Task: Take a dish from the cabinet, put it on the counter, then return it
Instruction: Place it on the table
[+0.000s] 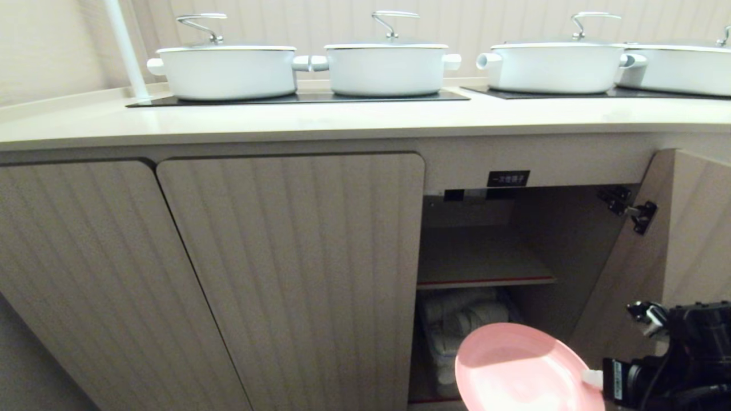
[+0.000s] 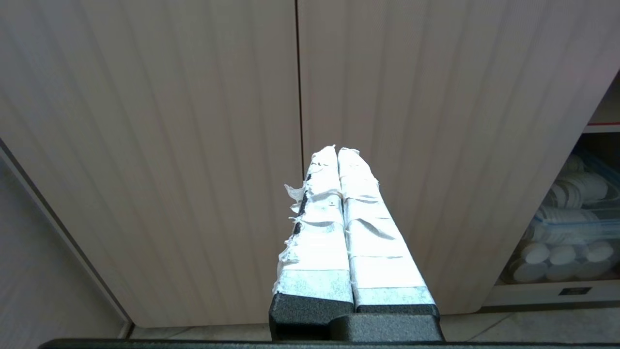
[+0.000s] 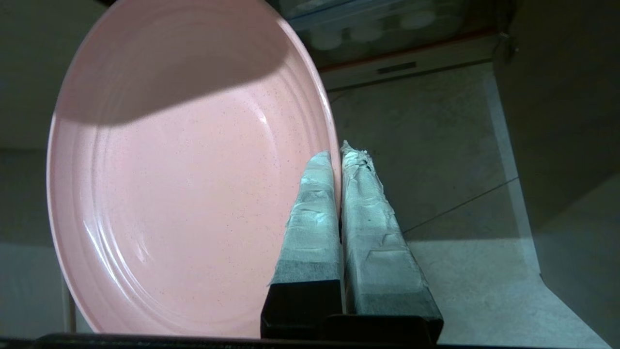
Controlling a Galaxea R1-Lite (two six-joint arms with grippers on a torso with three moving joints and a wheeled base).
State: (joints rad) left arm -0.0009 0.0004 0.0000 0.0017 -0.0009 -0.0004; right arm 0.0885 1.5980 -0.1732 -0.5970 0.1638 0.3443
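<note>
The right gripper (image 3: 337,154) is pinching the rim of the pink plate (image 1: 522,368), its taped fingers (image 3: 315,203) pressed together on the edge, one above and one beneath. The plate is hanging flat out to the gripper's left, in front of the open cabinet (image 1: 485,251) and below its inner shelf (image 1: 482,268), touching nothing else that I can see. The head view is cutting off the plate's near edge and most of the black right arm, and shadow is covering the plate's far part.

Beyond the plate, deep in the cabinet's lower compartment, pale round things in a clear tub (image 1: 457,325) are sitting in the dark; I cannot make out what they are. The open door (image 1: 694,228) is standing to the gripper's right, partly out of frame.

The left gripper (image 2: 337,151) is parked with its white-taped fingers together on nothing, pointing at two shut fluted doors (image 2: 193,145).

Above, the cream counter (image 1: 342,123) is carrying white lidded pots (image 1: 225,68) on black hob panels (image 1: 297,98); the rightmost pot is cropped.
</note>
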